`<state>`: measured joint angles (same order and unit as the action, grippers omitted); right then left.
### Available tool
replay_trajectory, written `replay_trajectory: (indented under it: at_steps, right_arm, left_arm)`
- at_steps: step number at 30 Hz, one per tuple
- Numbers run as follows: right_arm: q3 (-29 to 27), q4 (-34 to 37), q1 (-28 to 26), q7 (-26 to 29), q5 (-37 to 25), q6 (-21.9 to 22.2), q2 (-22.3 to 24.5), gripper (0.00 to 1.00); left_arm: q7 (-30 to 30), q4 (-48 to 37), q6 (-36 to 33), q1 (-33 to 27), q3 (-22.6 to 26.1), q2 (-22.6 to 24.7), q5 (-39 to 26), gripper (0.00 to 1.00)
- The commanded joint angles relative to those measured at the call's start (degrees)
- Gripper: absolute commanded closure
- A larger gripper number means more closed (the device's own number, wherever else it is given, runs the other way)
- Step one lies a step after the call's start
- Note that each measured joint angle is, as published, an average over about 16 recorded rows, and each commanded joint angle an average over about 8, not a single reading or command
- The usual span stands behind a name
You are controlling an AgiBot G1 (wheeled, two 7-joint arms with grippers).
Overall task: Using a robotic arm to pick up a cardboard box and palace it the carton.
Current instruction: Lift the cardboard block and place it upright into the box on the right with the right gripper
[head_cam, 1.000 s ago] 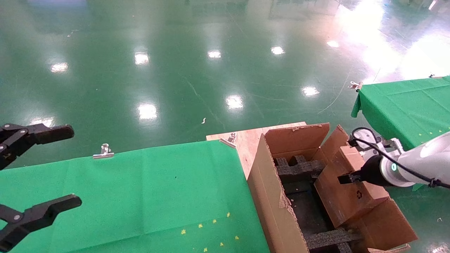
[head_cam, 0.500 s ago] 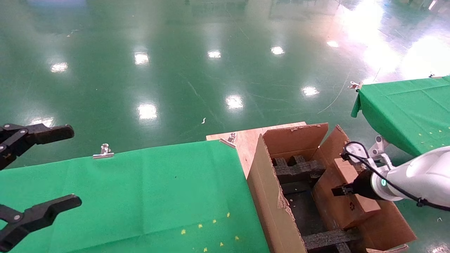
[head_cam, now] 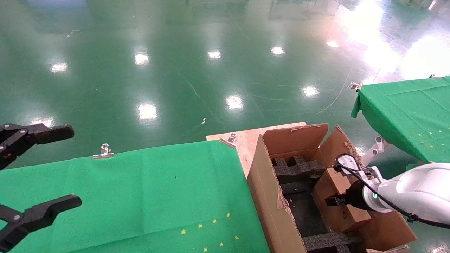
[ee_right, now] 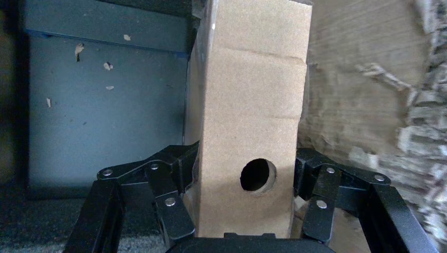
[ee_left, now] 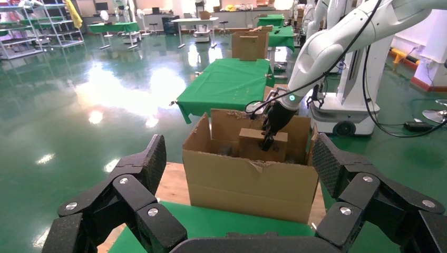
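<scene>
1. Progress: pickup done; my right gripper (head_cam: 334, 201), on the white robotic arm (head_cam: 411, 191), is clamped on the small flat brown cardboard box (head_cam: 339, 196) with the round hole.
2. Location: box upright, lowered partly inside the large brown corrugated carton (head_cam: 274, 196), by its right wall.
3. Remaining, I judge: seat and release.
4. Left gripper (head_cam: 35, 175): parked, spread wide, holding nothing.

The robotic arm (head_cam: 418, 189) is glossy white, narrowing to a black cylindrical wrist with a small glowing teal light beside it. A thin black cable loops along it past a silver camera block. Both sets of jaws are matte black multi-link bars pinned with round silver screws; the left pads carry a fine textured grid.
</scene>
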<state>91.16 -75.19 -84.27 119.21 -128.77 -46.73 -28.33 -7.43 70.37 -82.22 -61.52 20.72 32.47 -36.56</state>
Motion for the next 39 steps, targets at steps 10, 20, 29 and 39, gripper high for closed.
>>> replay_trajectory:
  at_steps: [10, 20, 29, 39]
  right_arm:
    - [0.98, 6.63, 2.82, -2.07, 1.11, 4.31, -2.8, 1.0]
    - [1.33, 11.33, 3.43, -6.32, 4.8, 6.5, -4.33, 0.73]
    - [1.37, 12.17, 3.65, -7.46, 6.36, 6.91, -4.7, 0.0]
    - [1.17, 11.91, 3.18, -7.3, 6.01, 6.95, -4.42, 0.0]
  left_arm:
    - [0.0, 0.0, 0.0, 0.0, 0.0, 0.0, 0.0, 0.0]
    - [0.0, 0.0, 0.0, 0.0, 0.0, 0.0, 0.0, 0.0]
    - [0.0, -0.02, 0.01, 0.01, -0.01, 0.0, 0.01, 0.0]
    - [0.0, -0.02, 0.01, 0.01, -0.01, 0.0, 0.01, 0.0]
